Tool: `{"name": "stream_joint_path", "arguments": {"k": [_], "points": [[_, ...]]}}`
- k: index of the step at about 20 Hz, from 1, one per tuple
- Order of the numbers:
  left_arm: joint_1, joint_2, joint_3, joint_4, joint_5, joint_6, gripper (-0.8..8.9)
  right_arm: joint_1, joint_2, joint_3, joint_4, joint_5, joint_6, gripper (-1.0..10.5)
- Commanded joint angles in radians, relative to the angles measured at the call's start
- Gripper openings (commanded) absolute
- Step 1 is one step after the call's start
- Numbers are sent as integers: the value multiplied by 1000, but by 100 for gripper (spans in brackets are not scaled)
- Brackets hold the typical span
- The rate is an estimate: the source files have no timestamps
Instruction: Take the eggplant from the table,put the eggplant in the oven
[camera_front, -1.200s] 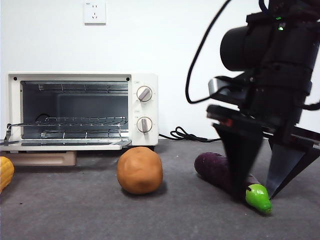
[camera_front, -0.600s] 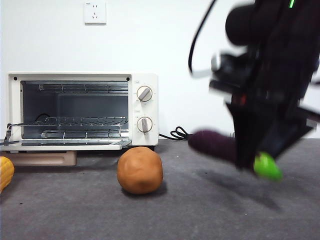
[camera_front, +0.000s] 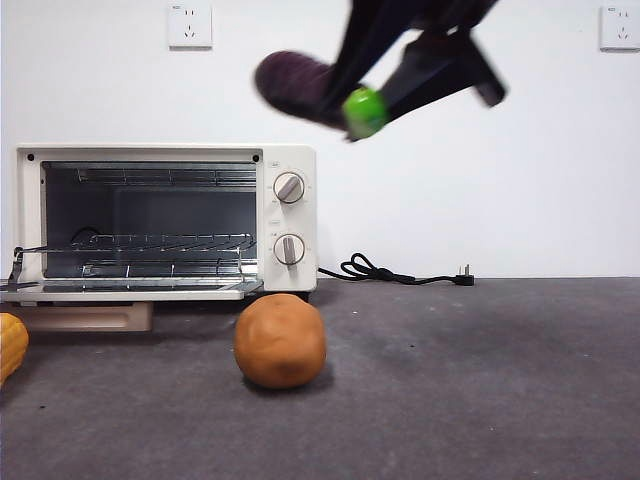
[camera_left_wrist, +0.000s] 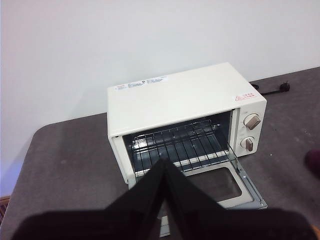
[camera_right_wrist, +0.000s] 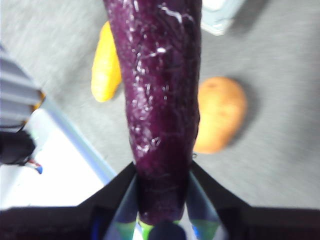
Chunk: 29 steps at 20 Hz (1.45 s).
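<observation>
One glossy dark purple eggplant (camera_front: 298, 87) with a green stem cap, clamped at the stem end in my right gripper (camera_front: 385, 95), hangs in the air above the cream-white toaster oven (camera_front: 290, 215), level with its knob side. I see its glass door dropped open, the wire rack bare. One left gripper (camera_left_wrist: 164, 175), jaws pressed together on nothing, hovers before that oven; one round orange-brown ball (camera_front: 280, 340) lies on the dark grey felt table (camera_front: 480, 400) below its knobs.

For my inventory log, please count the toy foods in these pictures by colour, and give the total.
Glossy dark purple toy eggplant, held in the right tool: 1
Round orange-brown ball on the table: 1
Yellow ribbed vegetable on the table: 1
Total: 3
</observation>
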Motion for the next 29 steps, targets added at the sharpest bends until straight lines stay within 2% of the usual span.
{"name": "stream_joint_path", "arguments": {"k": [1, 4, 6, 9, 12, 16, 20, 23, 29], "points": [[2, -2, -4, 5, 4, 4, -5, 40, 110, 63, 16, -23, 6, -16], [2, -2, -4, 1, 4, 4, -5, 69, 256, 173, 50, -76, 42, -16], [2, -2, -4, 1, 4, 4, -5, 75, 358, 265, 83, -149, 92, -16], [2, -2, -4, 0, 4, 4, -5, 75, 510, 434, 97, -180, 183, -16], [2, -2, -4, 1, 4, 4, -5, 75, 640, 592, 152, -267, 318, -16], [0, -3, -4, -3, 4, 4, -5, 75, 779, 761, 278, -293, 536, -16], [-26, -5, -4, -16, 4, 10, -5, 75, 855, 797, 378, -278, 707, -16], [-59, -5, -4, -15, 3, 21, -5, 75, 880, 797, 369, -248, 714, -16], [-122, -5, -4, -15, 3, 31, -5, 74, 882, 797, 415, -40, 873, -16]]}}
